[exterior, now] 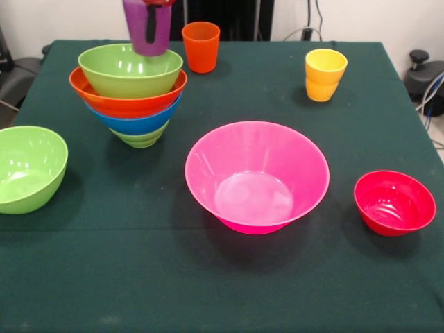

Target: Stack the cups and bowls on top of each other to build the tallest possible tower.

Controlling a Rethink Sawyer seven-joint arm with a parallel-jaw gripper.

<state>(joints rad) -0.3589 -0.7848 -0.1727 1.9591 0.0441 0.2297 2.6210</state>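
Item: tower (132,97) of nested glossy plastic bowls (lime green, blue, orange, lime green on top), left rear of dark green tabletop (222,291)
Translucent purple plastic tumbler (147,28) held over top bowl's rear rim; jaws (150,17) appear clenched on its wall
Risk: tumbler off-centre, could tip or slide on curved bowl wall
Risk: a downward push may shift loosely nested bowls

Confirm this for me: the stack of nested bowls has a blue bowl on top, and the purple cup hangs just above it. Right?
Not quite. The top bowl of the stack is lime green, not blue; the blue bowl sits lower, under the orange one. The purple cup does hang just above it. The front view shows this.
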